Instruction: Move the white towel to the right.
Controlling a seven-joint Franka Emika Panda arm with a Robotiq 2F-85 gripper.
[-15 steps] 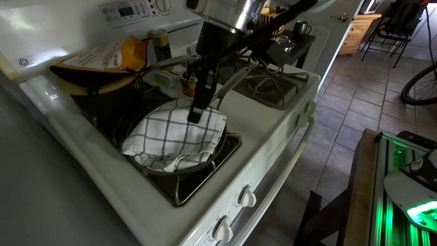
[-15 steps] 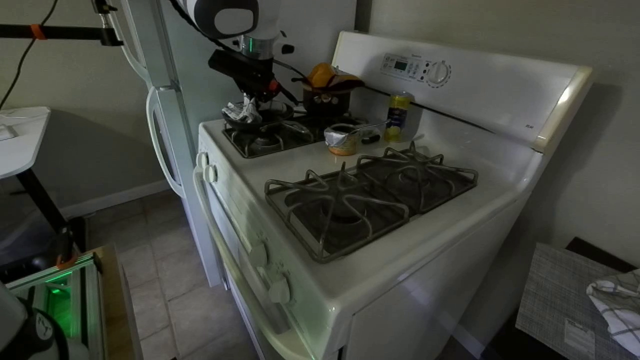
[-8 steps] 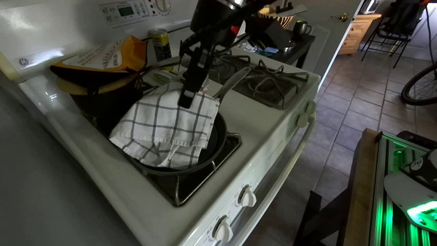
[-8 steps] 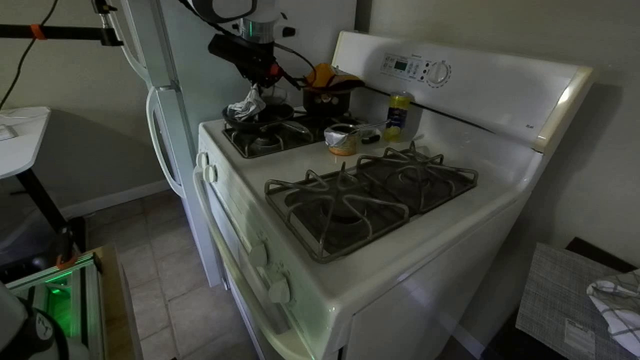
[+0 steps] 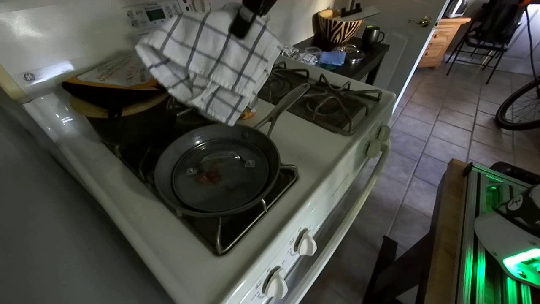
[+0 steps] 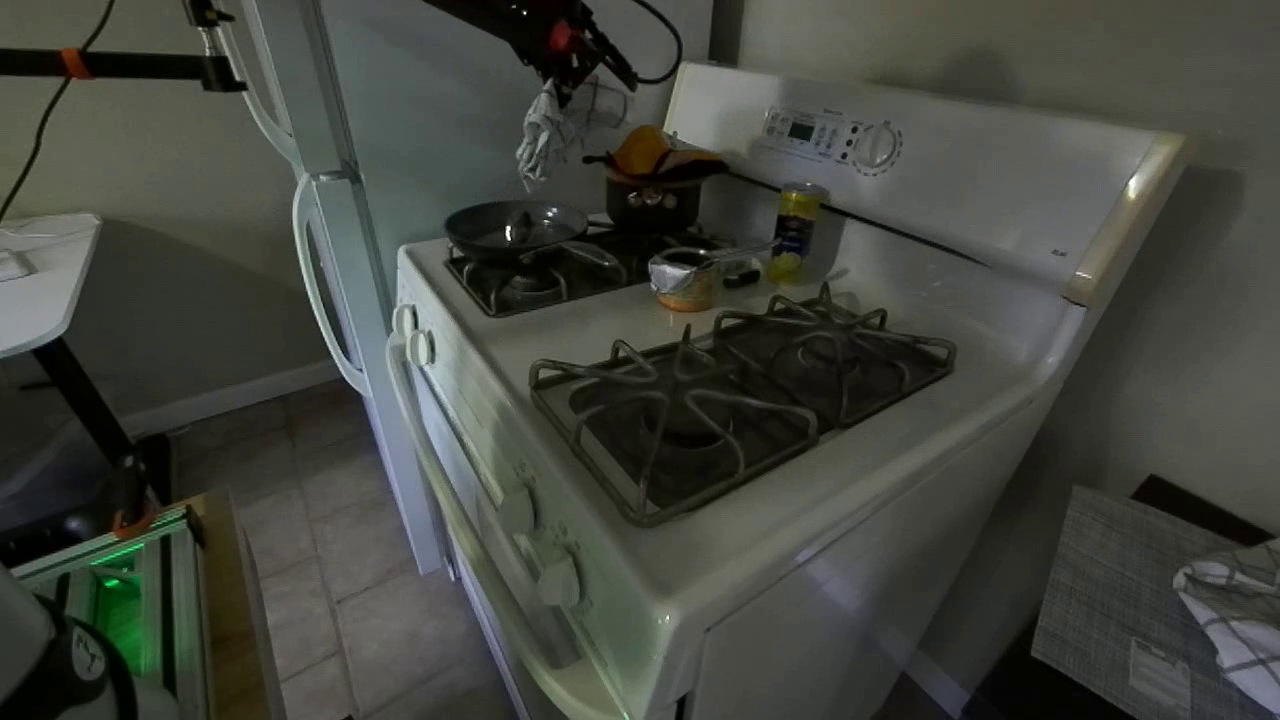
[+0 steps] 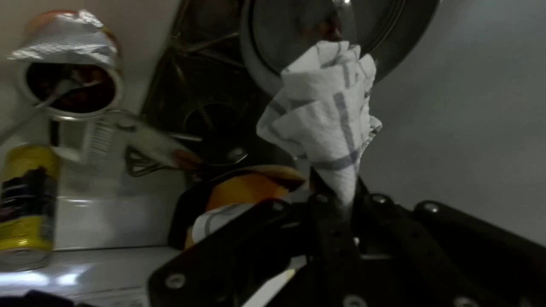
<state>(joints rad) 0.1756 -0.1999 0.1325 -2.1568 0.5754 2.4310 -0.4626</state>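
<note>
Gripper (image 7: pixel 339 187): black; fingers clenched, grasping a gathered part of the towel (image 7: pixel 322 123).
Towel: white, thin dark grid check; hanging in folds from the fingertips, aloft above the stove (image 6: pixel 590 330) and apart from the pan (image 5: pixel 163 173).
Pan: round, dark grey, long metal handle; seated on the grate (image 5: pixel 218 236).
Lid (image 5: pixel 228 192): clear, with handle; lying in the pan, a reddish patch (image 5: pixel 209 176) showing in or through it.
Pot (image 6: pixel 622 205): dark; behind the pan.
Bag (image 6: pixel 640 150): orange and white, printed; on top of the pot.
Container (image 6: pixel 690 298): foil (image 7: pixel 68 44) folded over one side, a utensil (image 7: pixel 63 88) in it; on the stove's white middle strip.
Can (image 6: pixel 795 235): yellow and dark, upright; near the back panel (image 6: pixel 1000 200).
Bowl (image 5: pixel 339 27): black-striped; on a dark side table (image 5: pixel 382 57).
Mug (image 5: pixel 371 36): dark; same table, near the bowl.
Chair (image 5: pixel 489 42): dark; on the tiled floor (image 5: pixel 434 122), well beyond the stove.
</note>
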